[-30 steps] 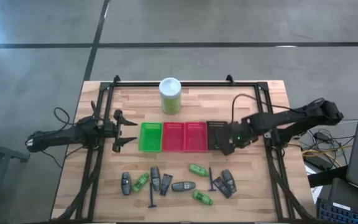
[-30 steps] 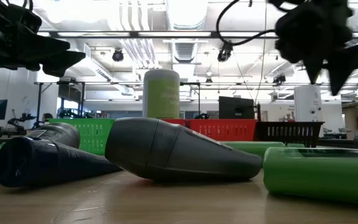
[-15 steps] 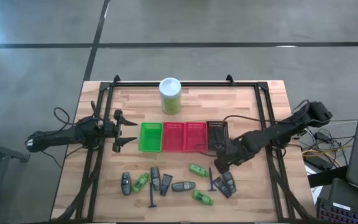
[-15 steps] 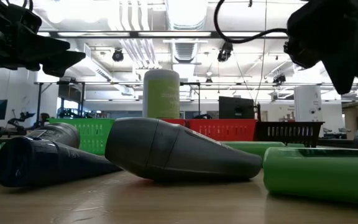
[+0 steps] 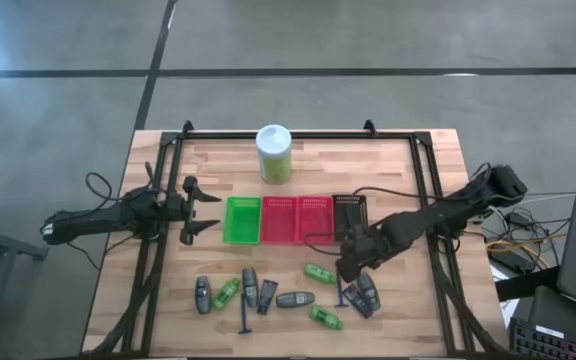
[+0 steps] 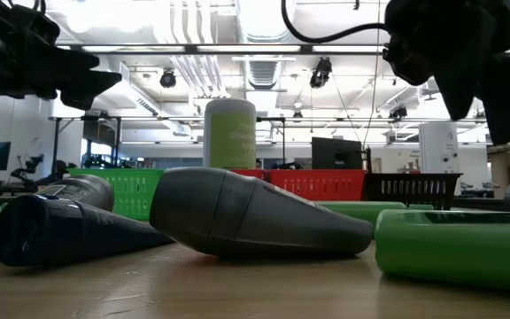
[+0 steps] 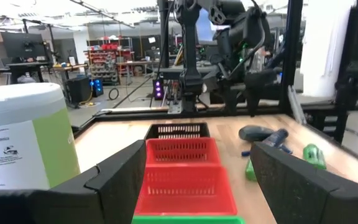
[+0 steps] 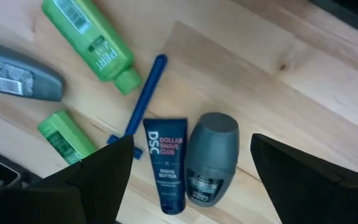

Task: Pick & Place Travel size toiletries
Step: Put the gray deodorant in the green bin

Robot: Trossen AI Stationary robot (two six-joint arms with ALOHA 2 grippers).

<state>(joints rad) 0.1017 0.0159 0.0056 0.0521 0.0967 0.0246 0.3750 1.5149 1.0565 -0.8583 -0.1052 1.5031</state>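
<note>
The travel size toiletries lie loose on the table's near half: grey oval bottles (image 5: pixel 294 299), green bottles (image 5: pixel 319 273), dark flat tubes (image 5: pixel 267 295) and blue sticks (image 5: pixel 244 318). My right gripper (image 5: pixel 353 270) hangs open over the right-hand group, pointing steeply down. In its wrist view a grey oval bottle (image 8: pixel 211 155) and a dark blue tube (image 8: pixel 165 163) lie side by side between and below its fingers, untouched, with a blue stick (image 8: pixel 143 93) beside them. My left gripper (image 5: pixel 200 210) stands open and level at the table's left.
A green basket (image 5: pixel 242 220), two red baskets (image 5: pixel 297 219) and a black basket (image 5: pixel 349 212) stand in a row at mid-table. A tall white-and-green canister (image 5: pixel 274 153) stands behind them. A dark frame (image 5: pixel 430 190) runs along the table's edges.
My right gripper has swung from over the black basket toward the table's near edge and slightly left, sinking a little, and now hangs over the right-hand group of toiletries. The toiletries have not moved.
</note>
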